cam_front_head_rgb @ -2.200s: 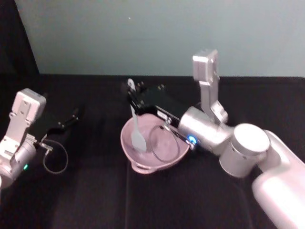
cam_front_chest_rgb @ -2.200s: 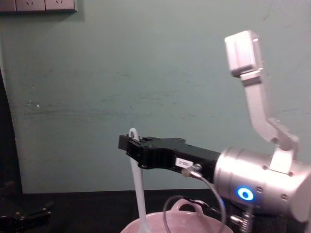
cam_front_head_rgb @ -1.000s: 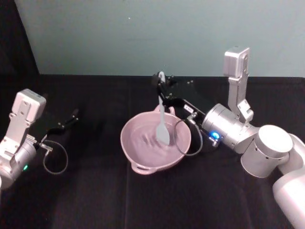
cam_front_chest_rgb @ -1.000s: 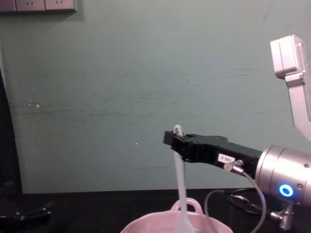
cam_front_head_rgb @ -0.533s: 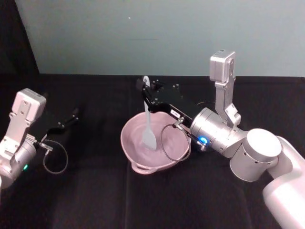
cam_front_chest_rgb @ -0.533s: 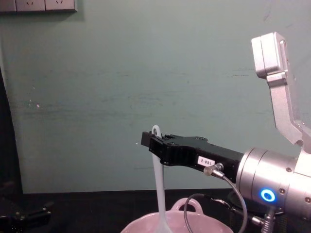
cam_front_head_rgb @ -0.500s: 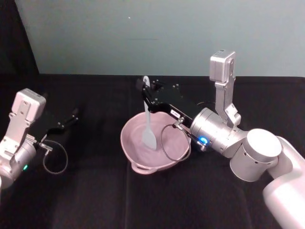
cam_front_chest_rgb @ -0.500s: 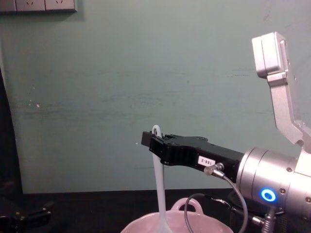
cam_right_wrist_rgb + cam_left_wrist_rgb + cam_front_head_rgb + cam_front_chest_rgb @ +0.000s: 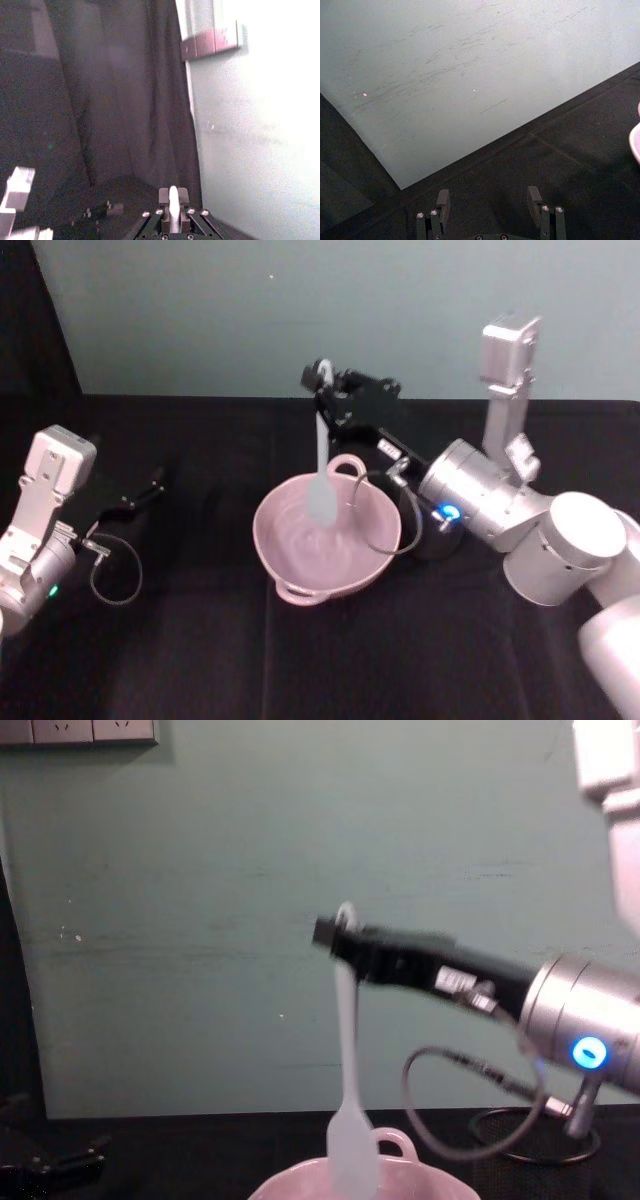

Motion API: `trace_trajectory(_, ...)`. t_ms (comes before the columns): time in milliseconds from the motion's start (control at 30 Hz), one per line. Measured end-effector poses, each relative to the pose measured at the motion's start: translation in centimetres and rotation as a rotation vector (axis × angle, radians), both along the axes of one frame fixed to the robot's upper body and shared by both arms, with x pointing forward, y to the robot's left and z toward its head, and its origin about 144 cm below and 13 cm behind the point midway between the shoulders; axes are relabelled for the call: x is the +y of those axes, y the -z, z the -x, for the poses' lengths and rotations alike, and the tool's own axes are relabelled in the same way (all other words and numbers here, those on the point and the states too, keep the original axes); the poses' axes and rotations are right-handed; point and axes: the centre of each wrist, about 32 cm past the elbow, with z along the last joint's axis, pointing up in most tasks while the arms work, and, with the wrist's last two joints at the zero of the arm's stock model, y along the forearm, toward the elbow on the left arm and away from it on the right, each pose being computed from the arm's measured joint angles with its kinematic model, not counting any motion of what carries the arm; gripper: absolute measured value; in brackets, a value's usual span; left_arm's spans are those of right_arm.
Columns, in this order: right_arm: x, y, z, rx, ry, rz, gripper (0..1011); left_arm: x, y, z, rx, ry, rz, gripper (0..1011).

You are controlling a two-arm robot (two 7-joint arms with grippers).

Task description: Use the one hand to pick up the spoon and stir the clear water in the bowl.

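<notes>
Spoon (image 9: 320, 465), one white slender utensil, hangs upright from the right tool (image 9: 325, 382), whose black fingers are clamped on the top of its handle; its flat blade sits over the far side of the one pale pink bowl (image 9: 290, 570). Inside the bowl, clear water (image 9: 320, 545) shows as a faint rippled sheen. The bowl sits on the black worktop (image 9: 200, 640). The left tool (image 9: 489, 200) rests well to the left with its two fingers parted, gripping nothing.
</notes>
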Motion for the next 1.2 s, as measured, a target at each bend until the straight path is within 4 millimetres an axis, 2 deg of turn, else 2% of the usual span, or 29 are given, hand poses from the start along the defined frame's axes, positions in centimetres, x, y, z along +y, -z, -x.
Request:
trace_trajectory(133, -1.0, -1.4, 0.4, -0.043, 0.021, -0.019, 109, 0.0, 0.0, 0.0, 0.000, 0.000, 0.000, 1011)
trace_trajectory(300, -3.6, -3.6, 1.4, -0.113, 0.091, -0.042, 109, 0.0, 0.0, 0.0, 0.000, 0.000, 0.000, 1011)
trace_trajectory(467, -5.6, -4.1, 2.0, -0.132, 0.151, -0.058, 109, 0.0, 0.0, 0.0, 0.000, 0.000, 0.000, 1011)
trace_trajectory(633, -7.6, -3.3, 2.4, -0.115, 0.216, -0.087, 109, 0.0, 0.0, 0.0, 0.000, 0.000, 0.000, 1011)
trace_trajectory(933, -9.6, -0.5, 2.2, -0.038, 0.293, -0.144, 109, 0.0, 0.0, 0.0, 0.000, 0.000, 0.000, 1011)
trace_trajectory(1200, -11.1, 3.5, 1.6, 0.110, 0.308, -0.292, 109, 0.0, 0.0, 0.0, 0.000, 0.000, 0.000, 1011)
